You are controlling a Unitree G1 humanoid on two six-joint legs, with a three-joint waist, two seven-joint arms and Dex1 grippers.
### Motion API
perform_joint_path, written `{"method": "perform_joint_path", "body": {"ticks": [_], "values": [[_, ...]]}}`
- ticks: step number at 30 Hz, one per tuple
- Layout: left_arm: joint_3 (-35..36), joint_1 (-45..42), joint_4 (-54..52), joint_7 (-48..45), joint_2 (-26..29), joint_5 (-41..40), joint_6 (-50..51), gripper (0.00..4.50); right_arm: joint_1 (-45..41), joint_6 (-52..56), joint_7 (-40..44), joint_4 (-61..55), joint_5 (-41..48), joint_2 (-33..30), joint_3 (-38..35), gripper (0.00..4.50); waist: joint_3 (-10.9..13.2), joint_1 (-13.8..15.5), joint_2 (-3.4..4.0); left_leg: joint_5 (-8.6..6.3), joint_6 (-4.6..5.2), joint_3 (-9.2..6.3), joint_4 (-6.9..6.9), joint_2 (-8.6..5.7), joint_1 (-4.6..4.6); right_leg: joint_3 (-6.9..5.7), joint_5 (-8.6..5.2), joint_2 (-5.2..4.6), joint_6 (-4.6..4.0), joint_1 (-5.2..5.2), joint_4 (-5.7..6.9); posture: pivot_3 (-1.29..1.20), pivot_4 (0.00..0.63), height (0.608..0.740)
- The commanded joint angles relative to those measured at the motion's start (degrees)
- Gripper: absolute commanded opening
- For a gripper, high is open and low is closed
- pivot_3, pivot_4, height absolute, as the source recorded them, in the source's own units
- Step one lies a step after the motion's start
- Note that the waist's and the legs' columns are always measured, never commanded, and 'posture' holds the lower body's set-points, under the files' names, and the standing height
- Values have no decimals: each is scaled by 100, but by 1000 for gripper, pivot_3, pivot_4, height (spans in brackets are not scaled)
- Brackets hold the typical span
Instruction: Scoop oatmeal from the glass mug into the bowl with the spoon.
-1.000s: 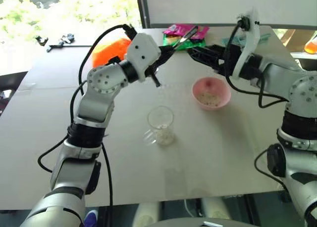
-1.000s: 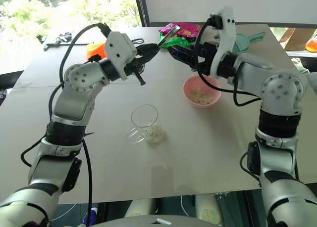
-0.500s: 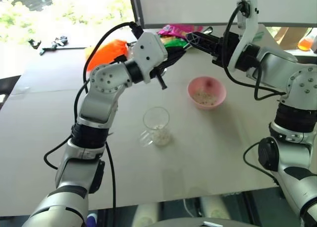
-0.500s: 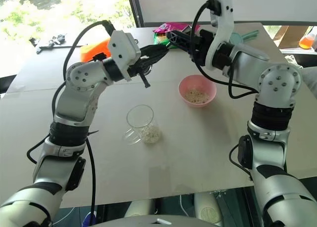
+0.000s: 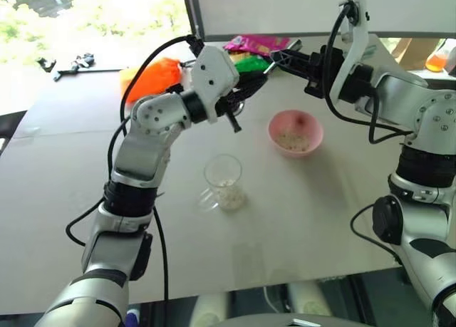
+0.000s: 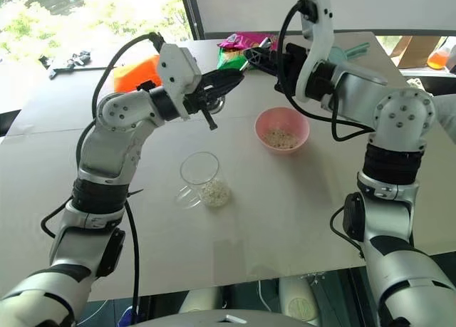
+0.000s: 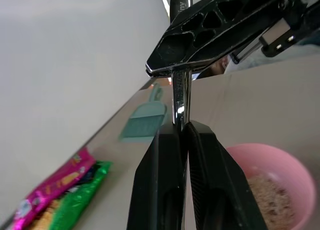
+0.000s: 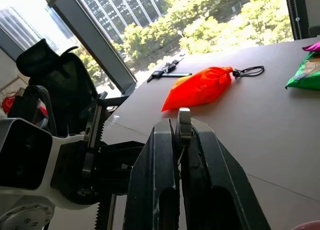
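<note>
Both grippers meet in the air over the far half of the table, above and behind the pink bowl [image 5: 299, 119]. The silver spoon [image 7: 181, 97] runs between them. My left gripper [image 5: 258, 83] is shut on its thin handle, and my right gripper [image 5: 279, 56] is shut on the handle's other end [image 8: 184, 117]. The bowl has a little oatmeal [image 5: 293, 139] in its bottom. The glass mug [image 5: 222, 172] stands upright nearer to me, left of the bowl, with pale oatmeal [image 5: 229, 196] at its base. Neither gripper touches mug or bowl.
An orange bag [image 5: 153, 74] lies at the back left, behind my left arm. Pink and green snack packets [image 5: 255, 48] lie at the back middle and a teal scoop [image 7: 145, 120] at the back right. An orange bottle [image 5: 438, 60] stands beyond the table's right edge.
My right gripper has shut on the spoon's handle. My left wrist has rolled while keeping hold of the spoon. The head views have shifted a little.
</note>
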Motion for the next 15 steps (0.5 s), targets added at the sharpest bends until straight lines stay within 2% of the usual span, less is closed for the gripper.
{"method": "perform_joint_path", "body": {"ticks": [1, 4, 6, 7, 9, 10, 13, 15], "values": [[988, 3, -719, 314, 150, -1176, 1162, 1611, -263, -189, -233, 196, 2, -150, -443, 0, 0, -2, 0, 0, 0, -1, 0, 0, 0, -1, 0, 0, 0, 0, 0, 0, 150, 740], [1939, 234, -1486, 968, 408, -2708, 2705, 3075, -307, -242, -360, 463, -1, -275, -693, 0, 1, -18, 1, 0, 0, 1, -1, 1, 0, 1, 0, 0, 0, 0, -3, 0, 150, 740], [2546, 538, -1926, 1505, 654, -3590, 3410, 4078, -263, -266, -357, 549, -47, -378, -784, 0, 1, -29, 1, 0, 0, 3, -3, 1, 0, 3, -1, 0, 1, 0, -3, 0, 150, 740], [2772, 677, -2079, 1792, 740, -3922, 3628, 4414, -235, -267, -348, 562, -59, -413, -808, 0, 1, -33, 2, 0, 0, 4, -3, 0, 0, 3, -1, 0, 1, 0, -3, 0, 150, 740], [3220, 1205, -2495, 2358, 839, -4446, 3812, 4471, -161, -259, -316, 559, -68, -460, -857, 0, 1, -21, 2, 0, 0, 3, -3, 1, 2, 2, -1, 0, 1, 2, -3, 0, 150, 740], [3388, 1679, -2895, 2417, 716, -4328, 3548, 4471, -117, -259, -301, 548, -82, -470, -870, 0, 0, -23, 3, 0, 0, 4, 0, 1, 2, 3, -1, 0, 1, 2, 0, 0, 150, 740], [3854, 3479, -3856, 2213, 632, -4305, 3288, 4471, 2, -268, -269, 513, -108, -451, -878, 0, -1, -52, 5, 0, 0, 26, -8, 6, 18, 20, 0, 1, 1, 9, -6, 0, 150, 740], [4105, 4716, -4283, 1641, 594, -4240, 2986, 4471, 87, -263, -208, 476, -131, -441, -828, 0, 0, -46, 5, 0, 0, 29, -11, 9, 18, 23, 0, 2, 1, 7, -6, 0, 150, 740]]}}
